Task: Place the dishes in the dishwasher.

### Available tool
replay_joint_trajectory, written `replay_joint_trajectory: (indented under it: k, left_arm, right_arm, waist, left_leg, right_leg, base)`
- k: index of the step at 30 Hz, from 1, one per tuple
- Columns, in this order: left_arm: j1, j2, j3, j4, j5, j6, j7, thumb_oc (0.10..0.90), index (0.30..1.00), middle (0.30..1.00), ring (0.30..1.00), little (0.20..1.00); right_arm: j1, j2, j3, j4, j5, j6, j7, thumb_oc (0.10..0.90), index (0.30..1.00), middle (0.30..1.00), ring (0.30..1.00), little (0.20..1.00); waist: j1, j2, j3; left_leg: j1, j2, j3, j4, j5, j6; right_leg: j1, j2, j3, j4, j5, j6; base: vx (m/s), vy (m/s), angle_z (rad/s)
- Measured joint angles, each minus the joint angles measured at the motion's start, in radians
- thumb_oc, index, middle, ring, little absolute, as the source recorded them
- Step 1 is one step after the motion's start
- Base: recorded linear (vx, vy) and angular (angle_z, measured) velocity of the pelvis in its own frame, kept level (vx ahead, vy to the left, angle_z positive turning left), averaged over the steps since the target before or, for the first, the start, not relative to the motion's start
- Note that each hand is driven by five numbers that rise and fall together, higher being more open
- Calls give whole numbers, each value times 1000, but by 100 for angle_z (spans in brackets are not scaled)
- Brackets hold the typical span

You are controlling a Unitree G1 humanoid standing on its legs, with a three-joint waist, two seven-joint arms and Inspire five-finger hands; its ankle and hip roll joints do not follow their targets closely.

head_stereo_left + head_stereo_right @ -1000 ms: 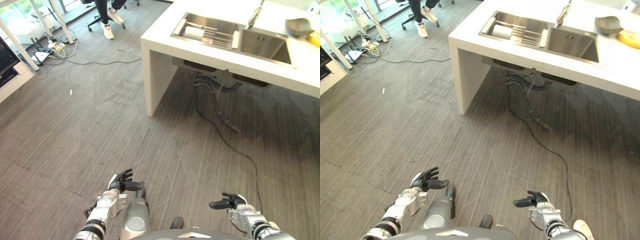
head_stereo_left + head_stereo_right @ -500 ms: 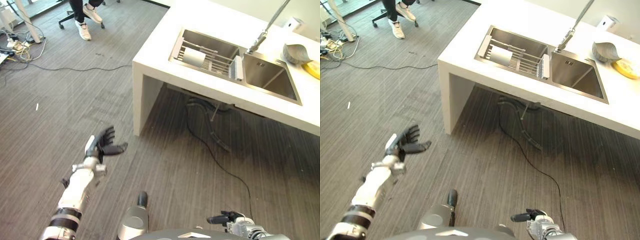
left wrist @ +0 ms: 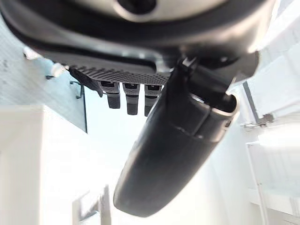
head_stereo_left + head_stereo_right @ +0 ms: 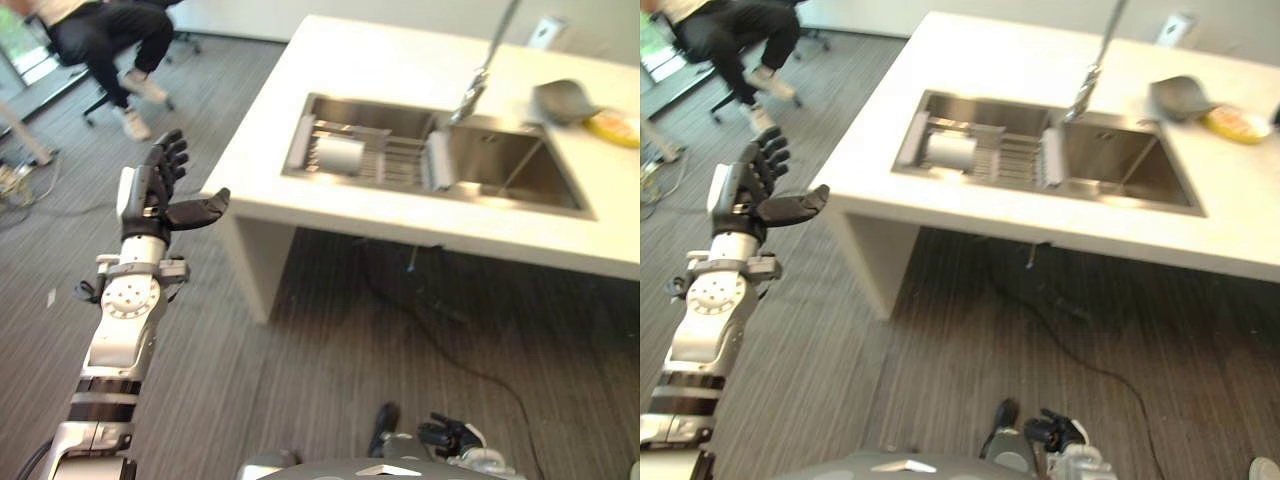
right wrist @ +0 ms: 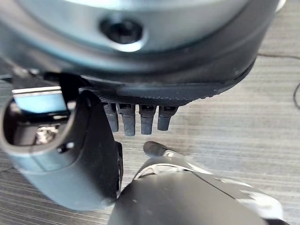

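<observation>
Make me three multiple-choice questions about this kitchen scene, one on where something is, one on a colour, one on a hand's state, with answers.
1. Where is the white cup?
A. on the floor
B. on the rack in the sink's left basin
C. in the left hand

2. What colour is the counter?
A. white
B. black
C. red

3. How is the left hand?
A. closed on a plate
B. raised, open, empty
C. pressing the faucet

Answers: 1 B, the cup lies on the rack's bars. 2 A, its top and side are white. 3 B, fingers straight, nothing held.
</observation>
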Motion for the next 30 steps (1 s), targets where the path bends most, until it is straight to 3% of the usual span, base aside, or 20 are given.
replay_joint_trajectory:
  k: [1, 2, 4, 5, 6, 8, 9, 11, 12, 13, 15, 16, 17, 19, 22, 27, 30]
  left_arm:
    - [-2, 0, -2, -17, 1, -1, -13, 800, 900, 900, 900, 900]
    - [-7, -4, -5, -21, 8, -11, -18, 800, 900, 900, 900, 900]
    - [-8, -11, -5, -17, 10, -11, -14, 800, 900, 900, 900, 900]
    - [-13, -7, -5, -20, 11, -11, -15, 800, 900, 900, 900, 900]
    - [-30, -12, -6, -23, 18, -13, -10, 800, 900, 900, 900, 900]
    - [-51, -21, -16, -37, 21, -18, -9, 800, 900, 900, 900, 900]
    - [-59, -19, -33, -39, 22, -19, -8, 800, 900, 900, 900, 900]
    - [-85, -20, -78, -42, 29, -19, -1, 800, 900, 900, 900, 900]
    - [-103, -20, -100, -42, 37, -19, 0, 800, 900, 900, 900, 900]
    - [-112, -20, -108, -42, 38, -19, 1, 800, 900, 900, 900, 900]
    - [-119, -30, -116, -41, 39, -19, 1, 800, 900, 900, 900, 900]
    - [-118, -32, -122, -38, 44, -19, 0, 800, 900, 900, 900, 900]
    - [-118, -33, -125, -38, 47, -17, -3, 800, 900, 900, 900, 900]
    - [-118, -17, -126, -36, 44, -16, -2, 800, 900, 900, 900, 900]
    - [-113, 41, -109, -30, 42, -17, 1, 800, 900, 900, 900, 900]
    - [-94, 61, -114, 21, 43, -17, -19, 800, 900, 900, 900, 900]
    - [-96, 61, -167, 74, 47, -15, -52, 800, 900, 900, 900, 900]
  right_arm:
    - [-8, -14, 14, 0, -1, 1, 1, 800, 900, 900, 900, 900]
    - [-13, -26, 44, -7, -11, 8, 6, 800, 900, 900, 900, 900]
    - [1, -36, 101, -40, -22, 8, 12, 800, 900, 900, 900, 900]
    - [8, -37, 116, -44, -24, 4, 13, 800, 900, 900, 900, 900]
    - [20, -47, 149, -71, -41, 3, 14, 800, 900, 900, 900, 900]
    - [25, -60, 163, -78, -45, 6, 15, 800, 900, 900, 900, 900]
    - [27, -61, 163, -79, -49, 7, 14, 800, 900, 900, 900, 900]
    - [41, -58, 148, -78, -49, 7, 12, 800, 900, 900, 900, 900]
    - [40, -57, 143, -67, -48, 1, 11, 800, 900, 900, 900, 900]
    - [39, -59, 139, -62, -48, -3, 11, 800, 900, 900, 900, 900]
    - [40, -90, 137, -54, -49, -21, 11, 800, 900, 900, 900, 900]
    - [42, -110, 120, -42, -48, -32, 12, 800, 900, 900, 900, 900]
    - [54, -107, 118, -20, -50, -33, 8, 800, 900, 900, 900, 900]
    - [110, -69, 117, -10, -50, -31, 19, 800, 900, 900, 900, 900]
    - [167, -31, 118, -10, -51, -31, 20, 800, 900, 900, 900, 900]
    - [215, -31, 116, -6, -87, -27, 53, 800, 900, 900, 900, 900]
    - [196, -34, 109, 29, -85, -11, 72, 800, 900, 900, 900, 900]
  waist:
    - [-4, 15, -4]
    - [-19, 23, -5]
    - [-23, 15, -8]
    - [-24, 4, -9]
    - [-24, -16, -13]
    - [-25, -17, -3]
    - [-26, -21, 6]
    - [-27, -40, 29]
    - [-22, -36, 41]
    - [-20, -25, 54]
    - [-24, 13, 78]
    - [-35, 47, 83]
    - [-37, 40, 90]
    - [-38, 11, 73]
    - [-41, -16, 55]
    - [-66, 14, 30]
    - [-81, 36, -6]
  left_leg:
    - [-13, 25, 8, 32, -14, -25]
    - [-34, 57, 8, 119, -34, -72]
    - [-119, 95, -10, 341, -34, -93]
    - [-163, 108, -10, 446, -25, -120]
    - [-229, 123, -27, 581, 10, -169]
    - [-281, 143, -32, 677, -12, -177]
    - [-292, 143, -32, 663, -49, -173]
    - [-293, 141, -25, 468, -73, -160]
    - [-292, 159, -24, 262, -52, -152]
    - [-287, 173, -26, 149, -8, -153]
    - [-294, 205, -27, 25, 92, -148]
    - [-295, 216, -27, -19, 137, -148]
    - [-269, 190, -9, -16, 214, -108]
    - [-217, 138, 11, -91, 229, -91]
    - [-193, 113, 41, -92, 223, -71]
    - [-163, 112, 72, -96, 209, -76]
    - [-155, 129, 87, -98, 201, -95]
  right_leg:
    - [1, 25, -2, -2, -11, -17]
    - [27, 57, -5, -17, -25, -28]
    - [49, 89, -17, -4, -46, -55]
    - [61, 91, -21, -14, -44, -62]
    - [81, 97, -26, -32, -76, -96]
    - [109, 113, -21, -71, -93, -93]
    - [123, 112, -17, -82, -94, -93]
    - [153, 96, -3, -127, -96, -81]
    - [156, 93, 2, -146, -85, -67]
    - [159, 94, 14, -147, -79, -56]
    - [168, 95, 26, -152, -70, -17]
    - [180, 103, 32, -156, -74, 7]
    - [197, 76, 55, -158, -69, 51]
    - [203, 29, 57, -156, -70, 73]
    - [207, 2, 63, -152, -61, 93]
    - [222, 3, 83, -151, -62, 98]
    - [218, 15, 91, -153, -70, 97]
  base:
    - [301, -285, -22]
    - [140, -238, -31]
    - [150, -244, -32]
    - [118, -162, -24]
    - [104, -90, -19]
    - [118, 11, -6]
    - [131, 117, 4]
    - [136, 194, 8]
    - [102, 134, -9]
    - [140, 127, -24]
    - [118, 98, -32]
    - [115, 171, -42]
    - [127, 221, -31]
    - [78, 194, -14]
    - [44, 159, -23]
    - [26, 91, -20]
    - [57, 71, -14]
